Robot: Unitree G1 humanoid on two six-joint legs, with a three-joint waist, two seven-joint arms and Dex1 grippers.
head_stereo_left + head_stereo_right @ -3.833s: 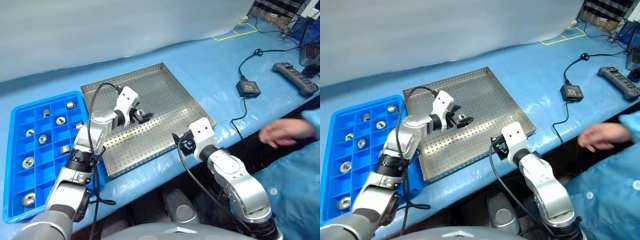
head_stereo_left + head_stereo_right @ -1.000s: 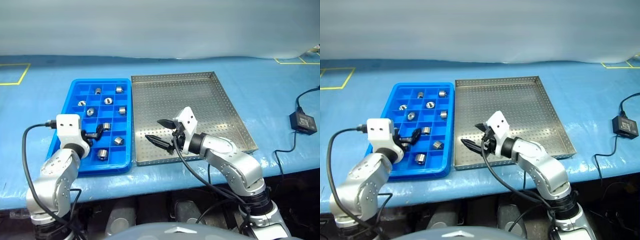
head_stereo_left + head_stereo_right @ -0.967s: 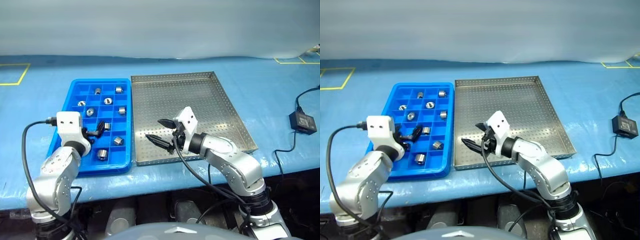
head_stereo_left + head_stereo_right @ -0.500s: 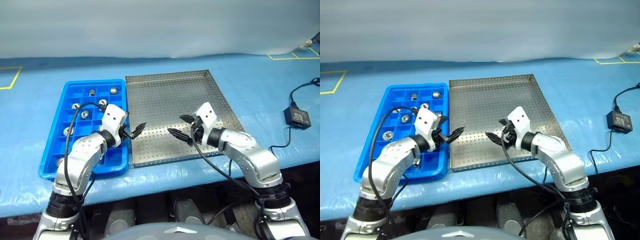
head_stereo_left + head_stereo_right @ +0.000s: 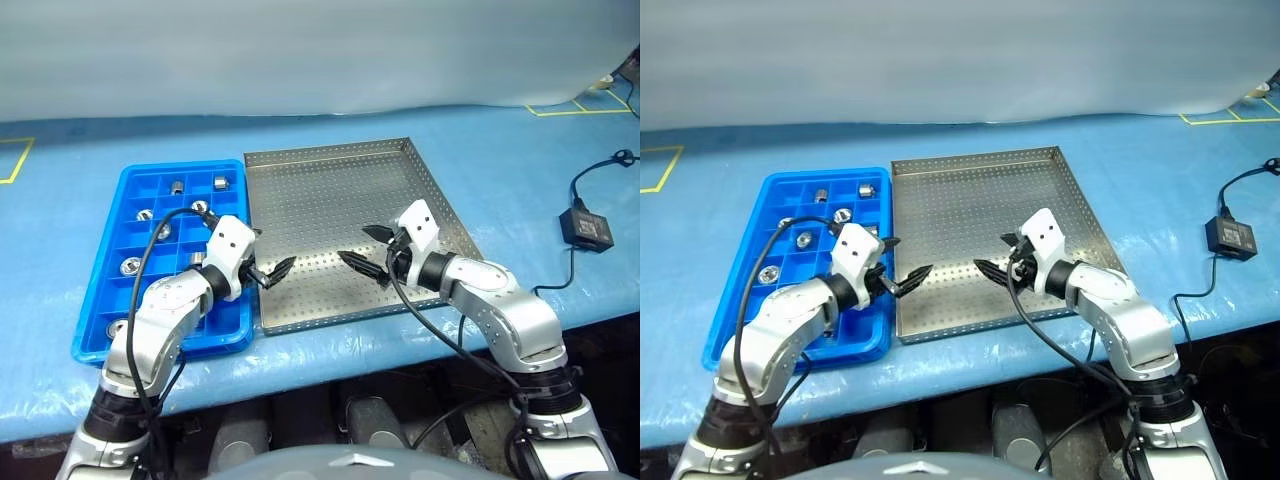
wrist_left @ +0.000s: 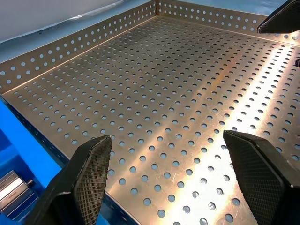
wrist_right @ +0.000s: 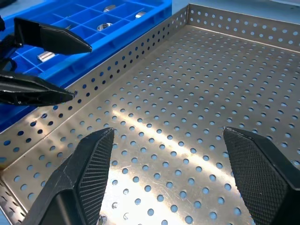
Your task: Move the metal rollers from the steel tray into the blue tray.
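Steel tray [image 5: 330,190], floor bare of rollers; both open, empty grippers, left [image 5: 268,268] and right [image 5: 366,250], hover over its near end, metal rollers [image 5: 131,265] lying leftward in the blue tray [image 5: 100,262].

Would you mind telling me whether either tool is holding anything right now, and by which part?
Nothing is held. The left tool and the right tool both stand open and empty over the steel tray.

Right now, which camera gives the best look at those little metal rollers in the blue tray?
The left eye view: it takes in the whole blue tray, with metal rollers in separate compartments. The right eye view shows the same. The right wrist view catches a few behind the left gripper; the left wrist view shows one at its edge.
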